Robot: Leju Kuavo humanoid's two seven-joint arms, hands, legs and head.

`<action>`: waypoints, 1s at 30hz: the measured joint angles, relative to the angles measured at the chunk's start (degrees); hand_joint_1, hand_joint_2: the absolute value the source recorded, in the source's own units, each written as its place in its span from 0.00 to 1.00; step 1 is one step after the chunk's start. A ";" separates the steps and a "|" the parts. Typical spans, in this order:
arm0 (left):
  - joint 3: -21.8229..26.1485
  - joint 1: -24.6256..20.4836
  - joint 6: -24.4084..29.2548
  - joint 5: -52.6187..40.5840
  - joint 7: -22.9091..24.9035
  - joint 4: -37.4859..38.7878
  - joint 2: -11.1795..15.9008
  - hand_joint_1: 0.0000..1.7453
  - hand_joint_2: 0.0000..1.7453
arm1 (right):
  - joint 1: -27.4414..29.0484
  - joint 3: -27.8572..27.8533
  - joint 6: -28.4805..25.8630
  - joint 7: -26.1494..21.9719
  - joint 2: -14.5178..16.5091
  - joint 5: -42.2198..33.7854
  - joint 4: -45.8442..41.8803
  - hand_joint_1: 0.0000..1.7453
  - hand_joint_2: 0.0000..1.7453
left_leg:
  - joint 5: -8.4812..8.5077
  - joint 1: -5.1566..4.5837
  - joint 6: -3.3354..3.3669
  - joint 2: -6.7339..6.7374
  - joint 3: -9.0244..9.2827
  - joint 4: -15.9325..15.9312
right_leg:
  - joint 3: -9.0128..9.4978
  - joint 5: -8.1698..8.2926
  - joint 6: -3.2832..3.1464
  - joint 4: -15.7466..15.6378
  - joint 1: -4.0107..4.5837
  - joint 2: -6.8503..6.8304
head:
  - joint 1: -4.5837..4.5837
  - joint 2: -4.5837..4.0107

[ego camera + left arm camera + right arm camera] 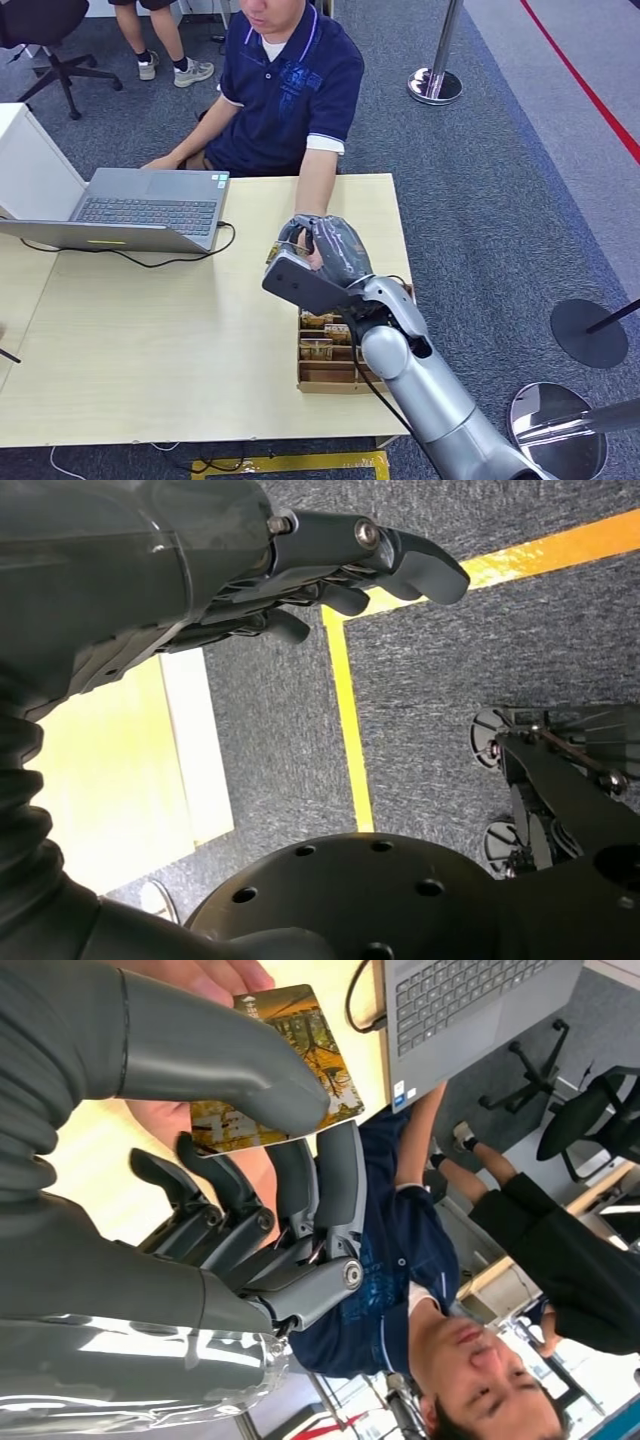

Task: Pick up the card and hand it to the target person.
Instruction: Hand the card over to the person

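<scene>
Both hands differ: right hand (249,1160) fingers pinch the card (302,1050) above the person's palm (219,975); left hand (302,570) fingers hang loosely apart.

Open pale wooden tabletop (173,340) is seen left of the raised right hand (324,250). The far left edge is occupied by an open grey laptop (143,210) with a trailing black cable (151,262). A compartmented brown card box (326,362) lies beneath the forearm. Directly ahead, passage is blocked by the seated person's outstretched forearm (315,190).
</scene>
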 joint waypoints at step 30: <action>-0.38 0.53 2.07 1.16 0.04 0.00 0.31 0.00 0.00 | 6.11 -8.27 -16.98 -4.06 -2.29 0.54 -14.46 0.00 1.00 | -0.02 -0.02 0.01 -0.03 -0.02 0.03 | -0.07 0.00 0.00 -0.02 -0.02 -0.01 | 0.01 0.00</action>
